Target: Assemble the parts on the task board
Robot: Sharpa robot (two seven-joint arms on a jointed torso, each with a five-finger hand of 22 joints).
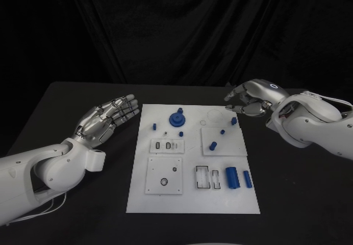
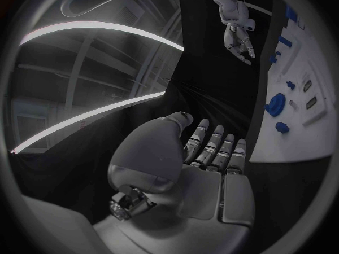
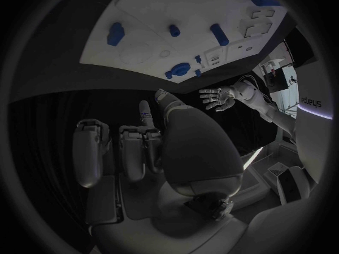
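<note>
Black cloth hung behind a black table [image 1: 73,102], and the white task board [image 1: 193,204] lay lengthwise at its centre.

At about nine o'clock from the board, the left hand [image 1: 109,118] hovered just off the board's edge, palm sideways, its fingers [image 1: 126,104] stretched out side by side and holding nothing. The left wrist view showed the same flat, empty palm [image 2: 205,169].

At about one o'clock, the right hand [image 1: 251,99] hung over the board's far corner, its fingers [image 1: 239,108] curled downward and inward. Whether anything sat between them could not be told. In the right wrist view its fingers [image 3: 92,152] looked bent, apart from the board.

On the board, a round blue part [image 1: 177,119] stood near twelve o'clock, with a small blue peg [image 1: 155,125] beside it at its nine o'clock. Another small blue piece [image 1: 234,121] stood near the right hand, and two more [image 1: 213,145] rested on a raised white square. Toward five o'clock a blue cylinder [image 1: 231,177] and a slimmer blue bar [image 1: 248,179] lay side by side, next to slotted white blocks [image 1: 206,177].
</note>
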